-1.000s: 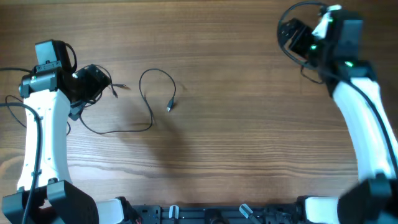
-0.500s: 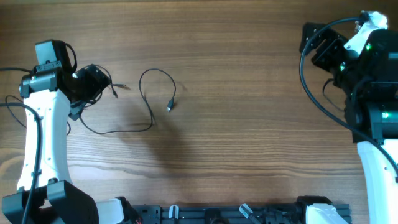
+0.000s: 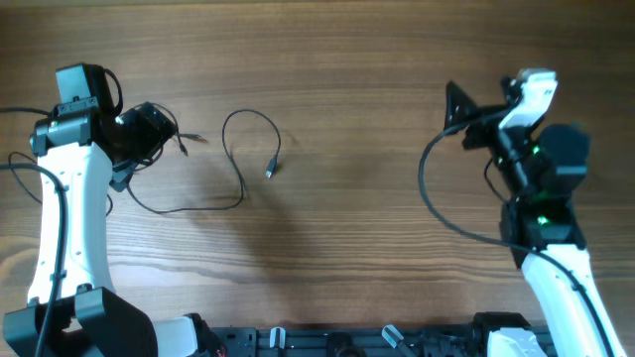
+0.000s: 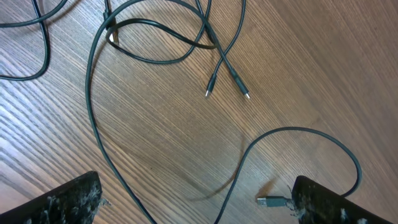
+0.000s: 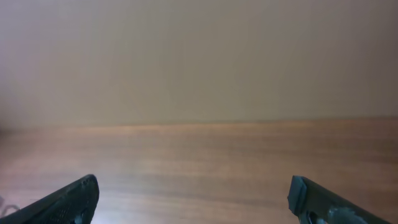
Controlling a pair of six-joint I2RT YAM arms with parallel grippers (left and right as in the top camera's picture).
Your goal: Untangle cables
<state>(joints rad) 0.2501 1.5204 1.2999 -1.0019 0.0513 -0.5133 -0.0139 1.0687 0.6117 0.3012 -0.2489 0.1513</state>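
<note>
Thin black cables (image 3: 238,164) lie on the wooden table at the left, one curling in a loop with a small plug end (image 3: 270,172). My left gripper (image 3: 159,134) hovers right over them, open. In the left wrist view several cables (image 4: 155,37) cross near the top, and two thin plug tips (image 4: 227,81) lie side by side. A silver USB plug (image 4: 270,201) lies just inside my right-hand finger (image 4: 329,202); nothing is gripped by the left gripper (image 4: 199,211). My right gripper (image 3: 458,107) is raised at the right, far from the cables, and the right gripper (image 5: 196,202) stands open and empty.
A thicker black wire (image 3: 437,203) belonging to the right arm hangs in a curve beside it. The left arm's own wire (image 3: 20,164) trails at the left edge. The right wrist view shows only bare wooden table (image 5: 199,155) and a plain wall behind.
The right arm has swung from the back right corner toward the middle of the table, its gripper now pointing to the back. The left arm and the cables have not moved.
</note>
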